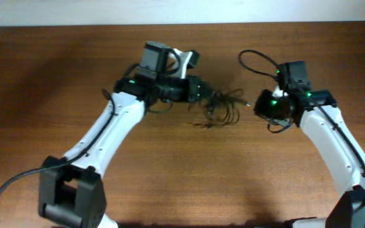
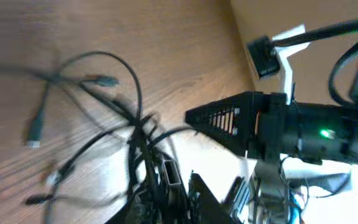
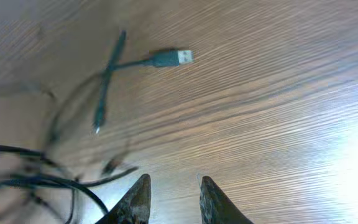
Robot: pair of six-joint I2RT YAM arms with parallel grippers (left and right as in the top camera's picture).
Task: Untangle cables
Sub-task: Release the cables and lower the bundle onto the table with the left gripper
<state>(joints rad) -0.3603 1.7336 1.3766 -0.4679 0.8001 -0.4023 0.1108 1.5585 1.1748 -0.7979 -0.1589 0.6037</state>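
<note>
Right claw [image 3: 174, 198] narrowly parted, bare wood between the tips, nothing held. Low over the table [image 1: 182, 177], just right of the cables [image 1: 222, 105]. Left claw [image 1: 200, 90] at the left edge of the same tangle, strands bunching in at its fingers in the left wrist view. Parted or clamped: cannot tell, too dark and blurred there. Cables in a loose knot of thin black loops at mid-table, between the two claws, several ends splayed outward. One plug [image 3: 180, 56] with a silver tip hanging in the air above the wood beyond the right claw's tips, cord running back toward the knot.
</note>
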